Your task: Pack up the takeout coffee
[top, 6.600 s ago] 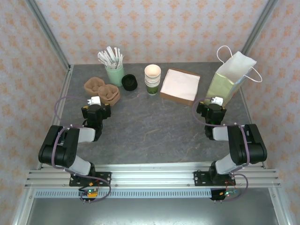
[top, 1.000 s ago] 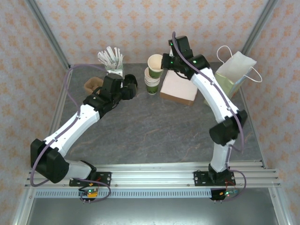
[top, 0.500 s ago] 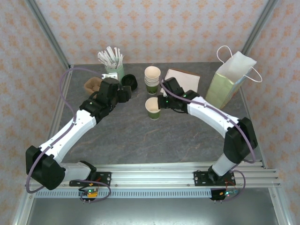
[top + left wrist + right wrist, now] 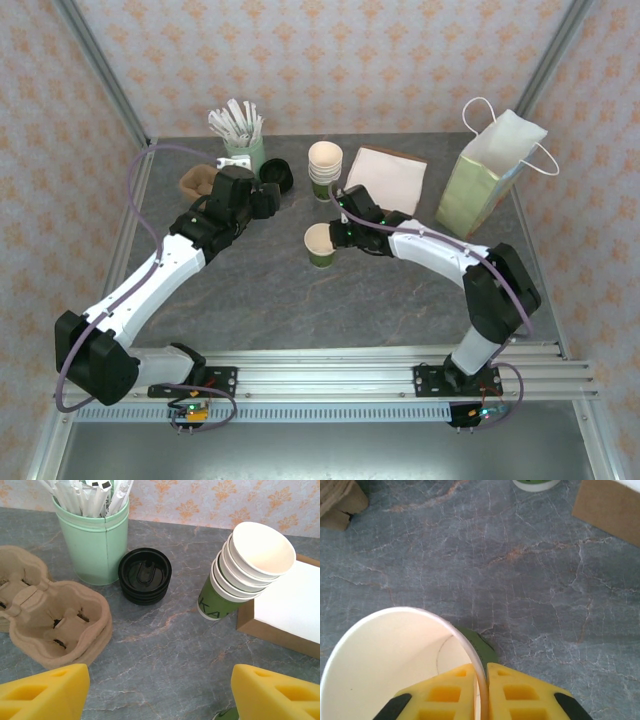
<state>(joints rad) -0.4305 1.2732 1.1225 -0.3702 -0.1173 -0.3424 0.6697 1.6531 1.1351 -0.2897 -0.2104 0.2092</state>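
Grey tabletop (image 4: 300,300); right arm (image 4: 430,250) bent leftward, fingers (image 4: 520,695) pinching cup (image 4: 320,243) rim.

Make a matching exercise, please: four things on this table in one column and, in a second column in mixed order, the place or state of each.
Things
1. single paper cup
2. black lids
3. paper bag
4. mint tumbler

Places or states
A. stands upright at the right side of the table
B. holds white sticks
C. no lid, rim between the jaws of the right gripper
D. lies between the tumbler and the cup stack

Pairs: 1-C, 2-D, 3-A, 4-B
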